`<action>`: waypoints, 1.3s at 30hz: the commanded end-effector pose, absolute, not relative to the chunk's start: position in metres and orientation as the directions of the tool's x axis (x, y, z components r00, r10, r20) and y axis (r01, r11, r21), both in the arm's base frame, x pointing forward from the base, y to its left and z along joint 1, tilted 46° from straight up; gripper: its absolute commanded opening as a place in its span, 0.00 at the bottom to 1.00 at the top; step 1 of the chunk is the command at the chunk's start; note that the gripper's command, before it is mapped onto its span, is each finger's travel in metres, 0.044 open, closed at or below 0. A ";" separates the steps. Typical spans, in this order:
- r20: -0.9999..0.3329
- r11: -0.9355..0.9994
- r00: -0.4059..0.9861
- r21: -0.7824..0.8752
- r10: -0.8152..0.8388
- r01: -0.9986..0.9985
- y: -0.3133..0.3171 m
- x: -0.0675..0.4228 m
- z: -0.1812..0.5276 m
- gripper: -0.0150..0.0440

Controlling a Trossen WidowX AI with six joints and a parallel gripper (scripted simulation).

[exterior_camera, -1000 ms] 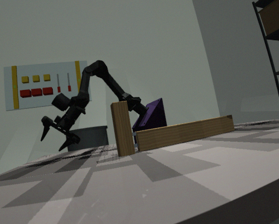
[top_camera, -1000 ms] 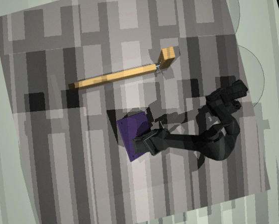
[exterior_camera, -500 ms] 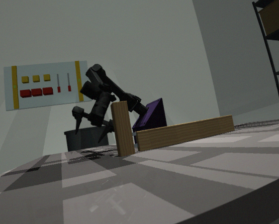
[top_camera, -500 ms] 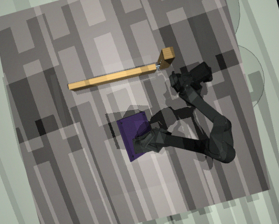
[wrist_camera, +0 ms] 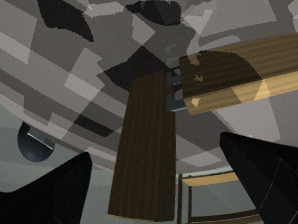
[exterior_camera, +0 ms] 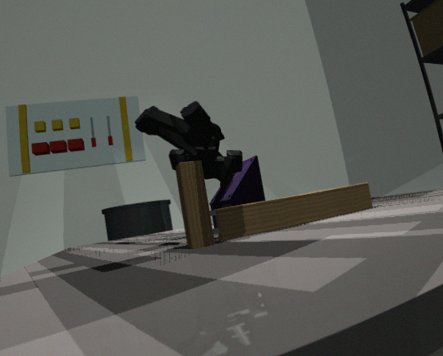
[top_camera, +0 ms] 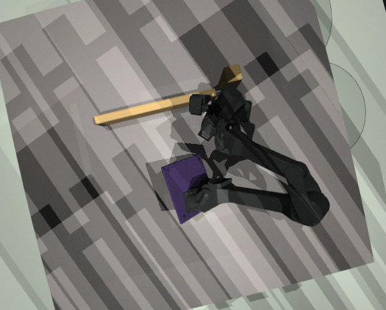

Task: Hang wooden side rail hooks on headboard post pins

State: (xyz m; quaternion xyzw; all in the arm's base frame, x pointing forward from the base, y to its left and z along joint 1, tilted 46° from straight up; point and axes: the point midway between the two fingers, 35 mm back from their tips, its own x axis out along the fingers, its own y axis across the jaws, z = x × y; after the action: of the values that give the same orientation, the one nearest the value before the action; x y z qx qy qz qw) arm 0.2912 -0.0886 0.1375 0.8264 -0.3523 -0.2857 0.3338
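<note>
The wooden side rail (top_camera: 142,111) (exterior_camera: 295,211) (wrist_camera: 280,55) lies low along the table, its near end close beside the upright headboard post (top_camera: 232,71) (exterior_camera: 195,207) (wrist_camera: 147,155). The steel hooks (wrist_camera: 175,103) (exterior_camera: 213,213) bridge the narrow gap at the post's side, one above the other. The slot and pins are hidden, so whether the hooks sit on the pins cannot be told. The rail's far end is down on the table. My gripper (top_camera: 222,104) (exterior_camera: 206,158) (wrist_camera: 156,150) is open and empty, above the joint and beside the post's top, with its fingers spread wide in the wrist view.
A tilted purple plate (top_camera: 181,177) (exterior_camera: 255,179) stands at the arm's base. The arm's bent elbow (top_camera: 309,208) reaches out to the right in the top view. A dark round bin (exterior_camera: 137,219) and a wall board (exterior_camera: 76,160) are in the background.
</note>
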 end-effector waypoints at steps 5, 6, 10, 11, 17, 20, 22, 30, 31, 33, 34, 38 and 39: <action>-0.233 -0.572 0.623 0.703 -0.746 -0.422 -0.065 0.285 0.127 1.00; -0.233 -0.572 0.623 0.703 -0.746 -0.422 -0.065 0.285 0.127 1.00; -0.233 -0.572 0.623 0.703 -0.746 -0.422 -0.065 0.285 0.127 1.00; -0.233 -0.572 0.623 0.703 -0.746 -0.422 -0.065 0.285 0.127 1.00; -0.233 -0.572 0.623 0.703 -0.746 -0.422 -0.065 0.285 0.127 1.00; -0.233 -0.572 0.623 0.703 -0.746 -0.422 -0.065 0.285 0.127 1.00; -0.235 -0.570 0.627 0.712 -0.743 -0.410 -0.063 0.285 0.127 1.00; -0.287 -0.267 0.638 0.955 -0.715 0.130 -0.037 0.302 0.123 1.00; -0.293 -0.210 0.633 0.956 -0.717 0.204 -0.037 0.303 0.123 1.00; -0.305 -0.090 0.623 0.931 -0.720 0.352 -0.036 0.306 0.122 1.00; -0.311 -0.029 0.617 0.906 -0.722 0.423 -0.035 0.308 0.122 1.00; -0.334 0.207 0.594 0.722 -0.731 0.661 -0.033 0.313 0.121 1.00; -0.340 0.262 0.588 0.657 -0.734 0.706 -0.033 0.314 0.121 1.00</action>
State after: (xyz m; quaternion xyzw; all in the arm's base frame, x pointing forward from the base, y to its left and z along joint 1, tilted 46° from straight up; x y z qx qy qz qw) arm 0.3092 -0.0347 0.1208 0.5368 -0.0971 -0.4304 0.7191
